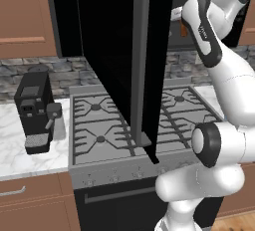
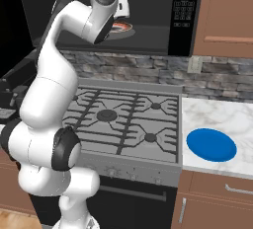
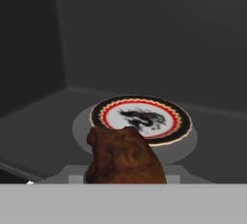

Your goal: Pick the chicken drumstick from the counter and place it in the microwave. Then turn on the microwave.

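The chicken drumstick [image 3: 124, 158], brown and lumpy, sits low in the hand view and hides both fingertips. My gripper [image 2: 123, 12] is inside the open microwave [image 2: 153, 40] and shut on the drumstick. It holds the drumstick just above the near edge of a white plate with a red and black rim [image 3: 141, 118]. That plate lies on the round turntable [image 3: 82, 126] in the grey interior. The microwave's door [image 1: 112, 51] stands swung out over the stove, with its grey bar handle [image 1: 140, 60] facing the left base camera. The button panel [image 2: 185, 6] is at the right edge.
A grey gas stove top [image 2: 123, 119] lies under the microwave. A blue plate [image 2: 211, 144] rests on the white marble counter [image 2: 222, 112] to its right. A black coffee machine [image 1: 35, 110] stands on the counter on the stove's left. The open door blocks the space left of the arm.
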Robot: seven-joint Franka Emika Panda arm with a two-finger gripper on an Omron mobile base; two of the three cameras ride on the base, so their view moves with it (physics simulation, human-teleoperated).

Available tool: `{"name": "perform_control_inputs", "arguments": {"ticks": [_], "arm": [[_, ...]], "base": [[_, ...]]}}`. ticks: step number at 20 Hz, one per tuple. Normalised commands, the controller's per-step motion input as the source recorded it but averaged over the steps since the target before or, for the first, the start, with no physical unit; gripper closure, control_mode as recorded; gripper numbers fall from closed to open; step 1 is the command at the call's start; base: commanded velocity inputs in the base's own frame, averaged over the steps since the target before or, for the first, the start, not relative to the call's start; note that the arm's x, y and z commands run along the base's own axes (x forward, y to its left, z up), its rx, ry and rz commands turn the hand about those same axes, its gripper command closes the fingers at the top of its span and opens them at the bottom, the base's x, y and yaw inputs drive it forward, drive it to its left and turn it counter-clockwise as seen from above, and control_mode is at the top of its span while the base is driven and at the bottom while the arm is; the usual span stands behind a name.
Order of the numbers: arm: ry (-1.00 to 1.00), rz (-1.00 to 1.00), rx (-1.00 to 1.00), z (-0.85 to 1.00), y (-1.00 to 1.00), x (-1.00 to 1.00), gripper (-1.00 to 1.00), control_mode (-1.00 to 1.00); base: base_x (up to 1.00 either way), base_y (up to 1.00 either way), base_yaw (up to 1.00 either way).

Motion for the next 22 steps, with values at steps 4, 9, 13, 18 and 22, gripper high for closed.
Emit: {"name": "perform_control_inputs", "arguments": {"ticks": [4, 9, 13, 18, 22], "arm": [[0.00, -0.02, 0.01, 0.00, 0.15, 0.22, 1.00, -1.00], [0.00, -0.03, 0.00, 0.00, 0.11, 0.21, 1.00, -1.00], [0.00, -0.02, 0.00, 0.00, 0.10, 0.26, 1.00, -1.00], [0.00, -0.01, 0.00, 0.00, 0.06, 0.28, 1.00, -1.00], [0.00, 0.00, 0.00, 0.00, 0.03, 0.30, 1.00, -1.00]], "base": [[0.00, 0.00, 0.00], [0.00, 0.00, 0.00], [0.00, 0.00, 0.00], [0.00, 0.00, 0.00], [0.00, 0.00, 0.00]]}}
